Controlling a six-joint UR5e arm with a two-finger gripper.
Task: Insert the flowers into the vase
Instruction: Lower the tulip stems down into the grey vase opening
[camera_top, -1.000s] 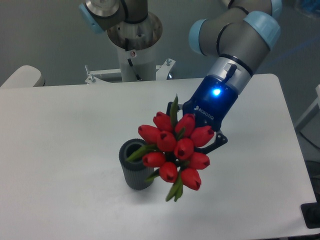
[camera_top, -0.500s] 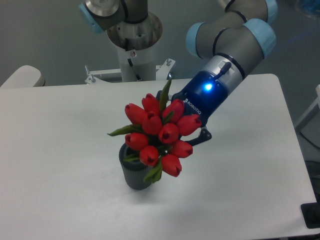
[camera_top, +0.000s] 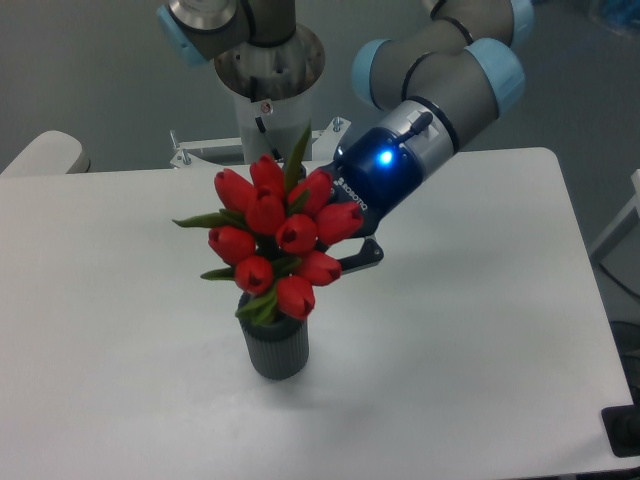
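Observation:
The flowers (camera_top: 275, 235), a tight bunch of red tulip buds with dark-green leaves, hang right above the vase (camera_top: 276, 349) and cover its rim. The vase is a small dark-grey ribbed cylinder standing upright on the white table (camera_top: 120, 300). My gripper (camera_top: 345, 255) comes in from the upper right, tilted down to the left, and is shut on the flowers' stems behind the buds. One dark finger (camera_top: 362, 259) shows to the right of the bunch. Whether the stems are inside the vase mouth is hidden by the buds.
The arm's base column (camera_top: 265, 90) stands behind the table's far edge. A pale chair back (camera_top: 45, 155) shows at the left edge. A dark object (camera_top: 625, 430) sits past the table's right front corner.
The gripper has carried the flowers up and to the left, from beside the vase's right side to directly over it. The bunch has turned more upright. The vase has not moved.

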